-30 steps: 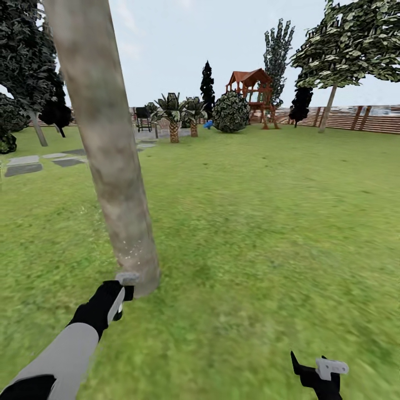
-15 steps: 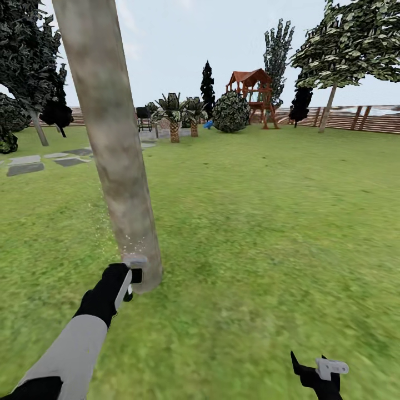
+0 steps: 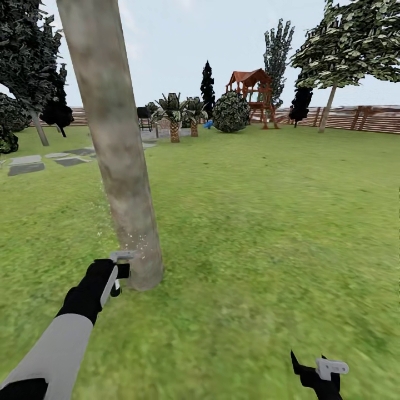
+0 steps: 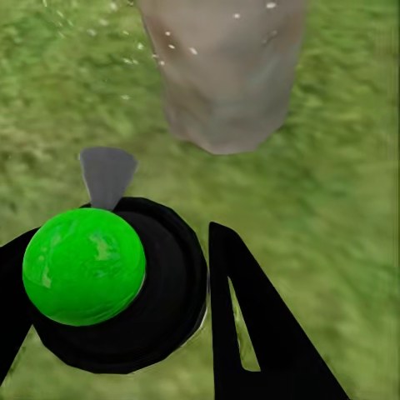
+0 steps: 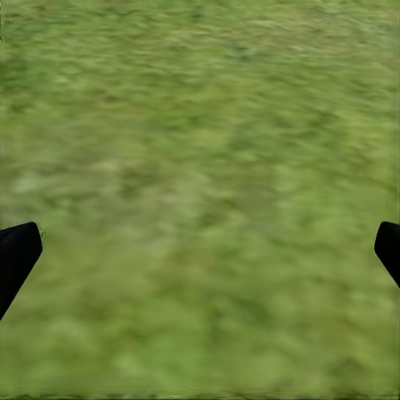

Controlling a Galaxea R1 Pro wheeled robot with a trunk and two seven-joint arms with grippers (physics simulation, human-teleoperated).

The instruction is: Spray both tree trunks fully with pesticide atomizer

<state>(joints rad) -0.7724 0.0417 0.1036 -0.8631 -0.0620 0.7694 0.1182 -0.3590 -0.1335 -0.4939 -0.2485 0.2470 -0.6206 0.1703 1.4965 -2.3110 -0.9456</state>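
The pesticide atomizer (image 4: 117, 287) sits clamped in the left gripper (image 3: 119, 272), its round black body and bright green cap close to the left wrist camera, a grey nozzle tab pointing toward the foot of the tree trunk (image 3: 114, 144). In the head view the gripper hangs low over the lawn (image 3: 250, 233), just beside the trunk's base, and a fine scatter of white pesticide specks (image 3: 133, 241) dots the bark above it and drifts off to the trunk's near side. The left jaws are closed on the bottle; a black finger (image 4: 250, 333) shows on each side of it.

The right gripper (image 3: 319, 369) hangs idle near the lower edge of the head view, holding nothing; in its wrist view the two dark fingertips (image 5: 17, 254) stand wide apart over bare grass.

Farther out, grey stepping stones (image 3: 25, 164) lie on the lawn toward the left, a second leafy tree (image 3: 347, 50) rises by the brown slat fence (image 3: 361, 119) at the far right, and a red-roofed play tower (image 3: 253, 91) stands beside a round bush (image 3: 230, 111).

The likely risk is uneven coverage: the specks cluster only on the lowest stretch of bark (the tall upper column looks bare), so spraying from one low spot may leave most of the trunk, and its far side, untreated. The nozzle is also very near the bark, and a nudge could bump the bottle and twist it in the grip.
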